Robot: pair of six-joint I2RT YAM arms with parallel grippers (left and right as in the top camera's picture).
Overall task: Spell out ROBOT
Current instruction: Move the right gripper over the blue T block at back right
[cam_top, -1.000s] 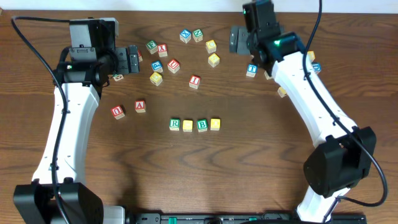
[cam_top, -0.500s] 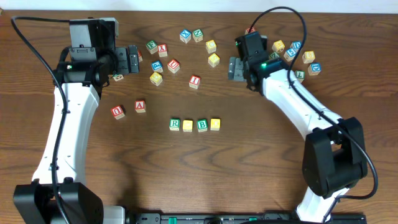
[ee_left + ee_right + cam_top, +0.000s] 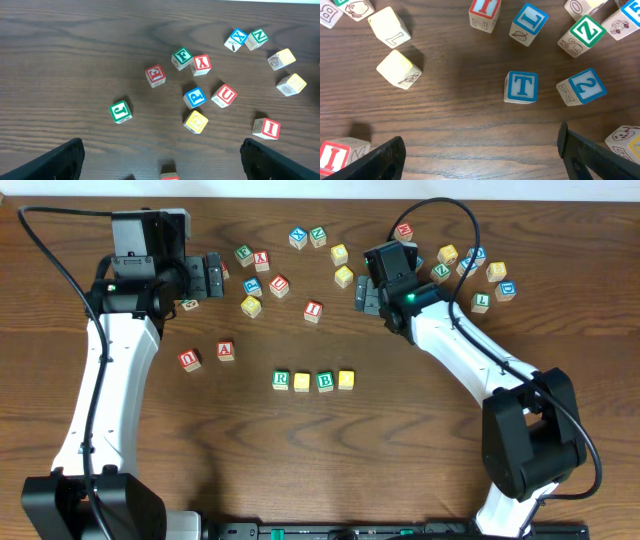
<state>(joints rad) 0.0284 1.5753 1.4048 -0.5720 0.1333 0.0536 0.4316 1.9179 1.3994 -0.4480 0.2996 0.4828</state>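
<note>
As right claw (image 3: 482,159) hangs near T (image 3: 521,87) (jaws apart), arm (image 3: 460,355) outstretched

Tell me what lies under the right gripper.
The blue T cube lies on the table below the open right gripper; overhead, the arm covers it.

Looks like a robotics lab or test bench, not a home or a shop. Told by two white jointed arms, left arm (image 3: 110,380) and right arm (image 3: 470,355), rising from the near edge of a dark wood-grain desk (image 3: 300,460), with a black rail (image 3: 380,530) between their bases. Black cables (image 3: 60,210) looped loosely along the arms. Small wooden alphabet cubes (image 3: 313,310) strewn toward the far edge, as for a trial. Plain pale strip (image 3: 250,185) beyond that edge.
</note>
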